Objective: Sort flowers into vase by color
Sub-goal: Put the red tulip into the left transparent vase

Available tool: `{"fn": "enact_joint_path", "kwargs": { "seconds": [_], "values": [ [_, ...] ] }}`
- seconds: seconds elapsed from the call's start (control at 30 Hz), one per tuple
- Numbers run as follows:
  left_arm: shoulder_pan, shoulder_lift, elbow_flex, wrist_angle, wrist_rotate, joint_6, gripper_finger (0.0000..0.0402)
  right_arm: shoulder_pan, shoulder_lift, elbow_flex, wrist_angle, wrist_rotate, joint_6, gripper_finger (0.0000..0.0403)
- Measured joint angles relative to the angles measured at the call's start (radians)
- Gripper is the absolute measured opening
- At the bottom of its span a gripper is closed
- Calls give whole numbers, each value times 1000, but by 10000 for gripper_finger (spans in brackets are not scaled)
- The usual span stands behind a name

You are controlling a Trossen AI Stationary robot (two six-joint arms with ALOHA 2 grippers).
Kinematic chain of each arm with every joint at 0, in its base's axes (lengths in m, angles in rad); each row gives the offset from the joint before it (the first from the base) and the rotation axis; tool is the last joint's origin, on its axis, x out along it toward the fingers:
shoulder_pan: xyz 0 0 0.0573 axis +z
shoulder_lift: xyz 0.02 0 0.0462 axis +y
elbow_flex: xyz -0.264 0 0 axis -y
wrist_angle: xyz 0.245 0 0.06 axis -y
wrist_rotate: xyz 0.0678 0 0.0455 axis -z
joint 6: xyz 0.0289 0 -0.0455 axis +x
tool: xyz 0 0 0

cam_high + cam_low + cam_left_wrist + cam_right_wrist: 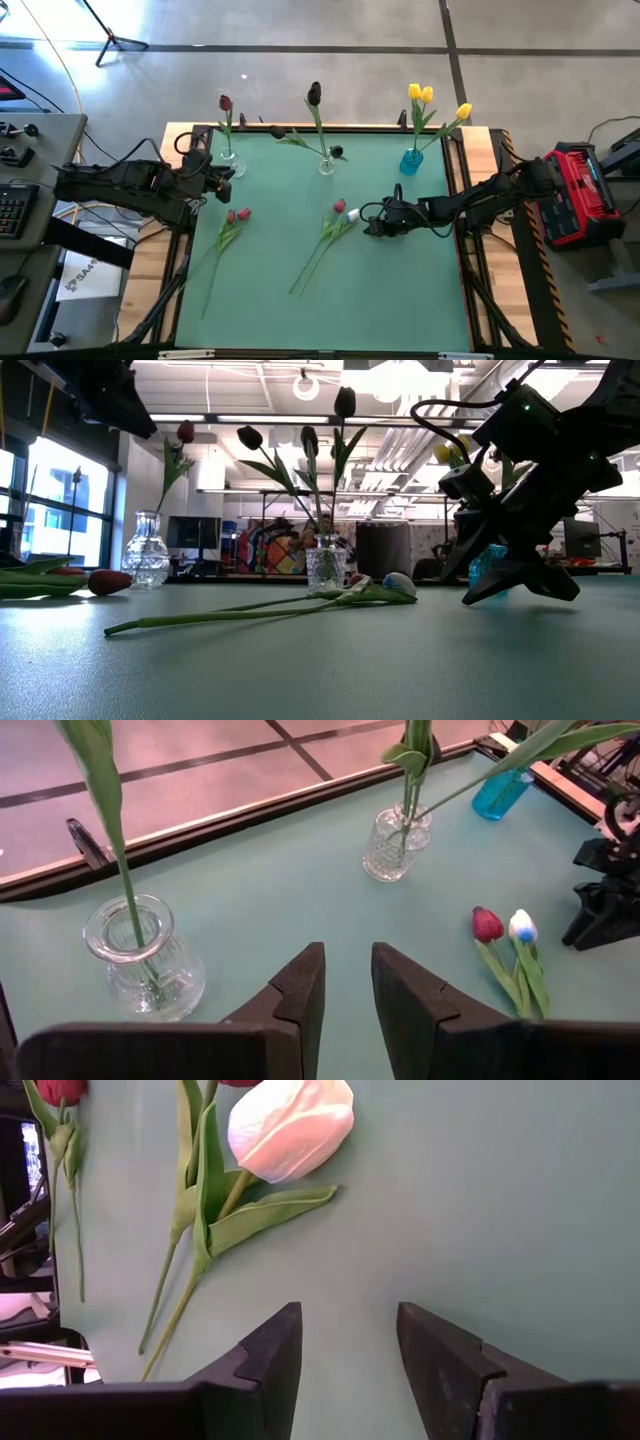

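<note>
Green-topped table (400,290) on a wooden frame, grey workshop floor beyond.

Sorted so far: left clear vase (229,155) at the far edge, one dark red tulip (225,103); middle clear vase (326,165), black tulips (314,94), three heads countable in the low view; blue vase (411,160) far right, three yellow tulips (421,95).

Still loose on the table: two red tulips (238,215) lying left of centre, near the left arm; one red tulip (339,207) and one white tulip (353,214) lying side by side at centre. No vase visibly set aside for white.

Left hand (348,988): hovering near the left vase, fingers slightly parted, holding nothing. Right hand (348,1342): low over the table just right of the white tulip, fingers spread, empty.

Judged a little over half done; four stems outstanding.

Writing: printed sheet (82,277) beside the table at near left, large lettering partly legible as "SA4…". No brands legible elsewhere.
</note>
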Motion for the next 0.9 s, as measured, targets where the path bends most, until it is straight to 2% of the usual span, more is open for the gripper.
{"fn": "enact_joint_path", "kwargs": {
  "seconds": [0.17, 0.4, 0.9],
  "values": [
    [17, 9, 41, 4, 28, 41, 75, 0, 0, 0, 13, -11, 16, 155],
    [53, 24, 125, -3, 13, 147, 75, 0, -1, 1, 82, 11, 16, 155],
    [101, 25, 131, -2, 46, 177, 75, -1, -1, 1, 82, 27, 8, 155]
  ]
}}
